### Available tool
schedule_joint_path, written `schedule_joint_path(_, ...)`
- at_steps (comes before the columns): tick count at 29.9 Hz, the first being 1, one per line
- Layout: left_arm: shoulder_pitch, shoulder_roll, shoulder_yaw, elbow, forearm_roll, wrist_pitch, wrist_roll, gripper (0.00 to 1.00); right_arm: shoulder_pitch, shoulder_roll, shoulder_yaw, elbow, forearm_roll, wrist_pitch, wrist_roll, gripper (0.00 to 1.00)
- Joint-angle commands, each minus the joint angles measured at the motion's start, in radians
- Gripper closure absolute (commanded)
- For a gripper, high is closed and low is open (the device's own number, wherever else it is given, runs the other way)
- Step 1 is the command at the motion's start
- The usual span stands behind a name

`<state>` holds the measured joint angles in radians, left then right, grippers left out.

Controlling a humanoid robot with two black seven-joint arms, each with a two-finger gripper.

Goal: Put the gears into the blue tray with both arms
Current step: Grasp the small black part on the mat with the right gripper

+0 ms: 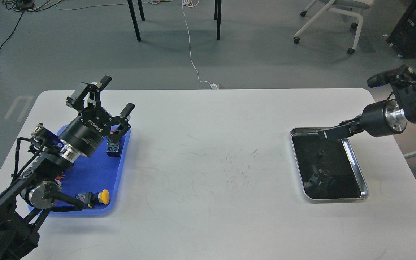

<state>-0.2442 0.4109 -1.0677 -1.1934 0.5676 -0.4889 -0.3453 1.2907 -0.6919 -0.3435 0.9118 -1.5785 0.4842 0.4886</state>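
Gears (pixel 322 154) lie in silver tray (pixel 359 169) on white table (pixel 211 144); left jaws spread, right unclear.

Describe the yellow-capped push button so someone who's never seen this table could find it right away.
Start at the blue tray on the table's left side, under the left arm. Follow the tray's near edge toward its right corner: the push button lies there on its side. Its round yellow cap sets it apart from the other switch near the tray's far corner.

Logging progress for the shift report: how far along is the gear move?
No gear shows in the blue tray, only push-button switches. The left claw is open over it and holds nothing. The right claw reaches over the silver tray, where two gears remain.
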Motion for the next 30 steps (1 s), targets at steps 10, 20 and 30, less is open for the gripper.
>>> schedule_joint_path(10,0.008,0.031,-0.008,-0.008,-0.006,0.0,0.0,0.02,-0.013,0.133,-0.152,-0.143,-0.021,-0.101,0.0,0.16)
schedule_joint_path(20,0.009,0.031,-0.008,-0.008,-0.008,0.0,-0.001,0.02,-0.054,0.187,-0.15,-0.188,-0.008,-0.121,0.0,0.29)
schedule_joint_path(30,0.009,0.031,-0.009,-0.009,-0.008,0.0,-0.001,0.02,-0.082,0.206,-0.152,-0.217,-0.008,-0.121,0.0,0.3)
